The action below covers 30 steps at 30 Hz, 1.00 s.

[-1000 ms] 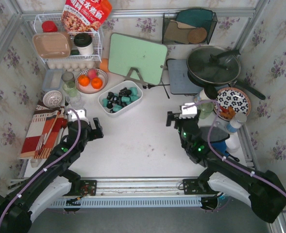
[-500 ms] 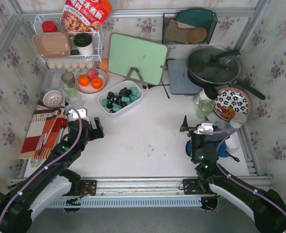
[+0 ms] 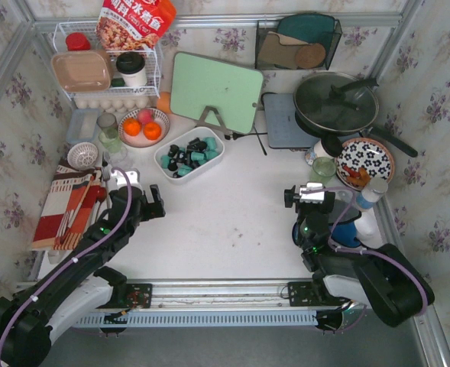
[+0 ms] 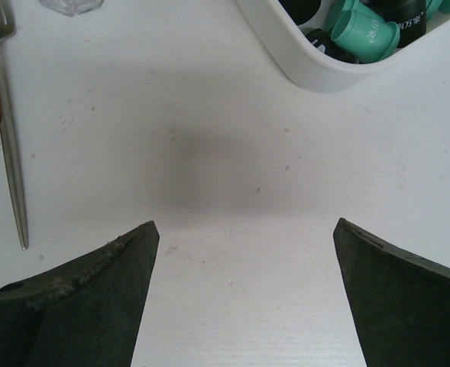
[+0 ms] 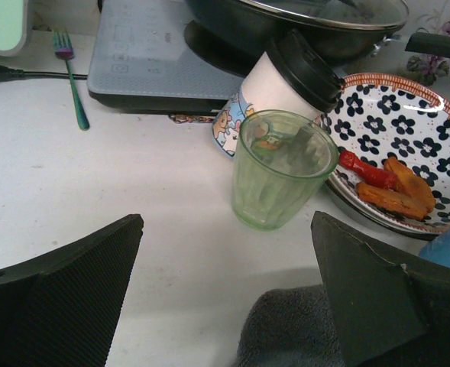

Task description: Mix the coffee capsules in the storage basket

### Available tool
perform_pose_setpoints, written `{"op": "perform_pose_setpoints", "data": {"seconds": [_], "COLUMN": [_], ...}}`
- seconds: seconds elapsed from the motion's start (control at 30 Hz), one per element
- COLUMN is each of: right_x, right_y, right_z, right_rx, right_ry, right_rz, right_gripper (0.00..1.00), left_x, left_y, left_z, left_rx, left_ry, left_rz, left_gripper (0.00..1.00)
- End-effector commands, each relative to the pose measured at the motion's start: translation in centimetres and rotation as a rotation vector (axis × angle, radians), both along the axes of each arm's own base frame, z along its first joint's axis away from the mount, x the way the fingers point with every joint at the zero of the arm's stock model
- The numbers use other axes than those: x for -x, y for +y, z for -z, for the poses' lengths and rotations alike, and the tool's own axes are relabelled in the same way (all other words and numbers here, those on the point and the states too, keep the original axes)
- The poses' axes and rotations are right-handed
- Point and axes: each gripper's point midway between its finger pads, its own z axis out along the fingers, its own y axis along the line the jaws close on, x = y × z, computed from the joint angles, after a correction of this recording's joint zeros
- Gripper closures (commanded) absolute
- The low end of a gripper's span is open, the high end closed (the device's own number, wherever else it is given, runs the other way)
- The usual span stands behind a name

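The white storage basket [image 3: 215,156] sits left of the table's middle and holds teal and black coffee capsules [image 3: 188,154]. Its near corner [image 4: 316,73] with several capsules [image 4: 366,34] shows at the top of the left wrist view. My left gripper [image 3: 150,202] is open and empty, below and left of the basket; in the left wrist view [image 4: 244,229] it hangs over bare table. My right gripper [image 3: 306,194] is open and empty at the right, far from the basket; in the right wrist view [image 5: 228,222] it faces a green glass [image 5: 282,168].
A fork [image 4: 7,138] lies left of my left gripper. By my right gripper are a grey cloth [image 5: 293,329], a lidded paper cup [image 5: 282,80], a flowered plate [image 5: 408,130], an induction hob [image 5: 156,53] and a pan [image 3: 337,102]. A green cutting board [image 3: 215,90] stands behind the basket.
My right arm has pulled back toward its base and now sits lower at the right. My left arm has barely moved.
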Motion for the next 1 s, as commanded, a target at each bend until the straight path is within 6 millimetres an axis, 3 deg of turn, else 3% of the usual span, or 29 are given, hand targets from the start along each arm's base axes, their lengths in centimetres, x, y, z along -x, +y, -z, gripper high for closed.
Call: {"op": "perform_pose_setpoints", "data": {"seconds": [0.0, 0.4, 0.53, 0.7, 0.97], "right_x": [-0.7, -0.8, -2.4, -2.1, -3.1], "right_y": [-0.5, -2.6, -2.7, -2.8, -2.3], "right_z": [-2.1, -3.5, -2.3, -2.2, -1.9], "right_rx": [-0.078, -0.129, -0.116, -0.13, -0.135], "right_ry": [-0.119, -0.233, -0.199, -0.205, -0.175], "right_rz": [0.003, 0.114, 0.104, 0.091, 0.036], "right_gripper": [0.0, 0.0, 0.0, 0.0, 0.0], "left_x": [-0.6, -0.7, -0.7, -0.7, -1.0], "left_y": [-0.5, -0.6, -0.7, -0.6, -1.2], "left_z": [-1.0, -0.7, -0.6, -0.6, 0.2], "left_rx": [0.027, 0.025, 0.02, 0.017, 0.02], "left_ry": [-0.03, -0.019, -0.009, -0.011, 0.02], "left_rz": [0.003, 0.007, 0.009, 0.005, 0.022], "left_gripper": [0.01, 0.01, 0.01, 0.01, 0.01]}}
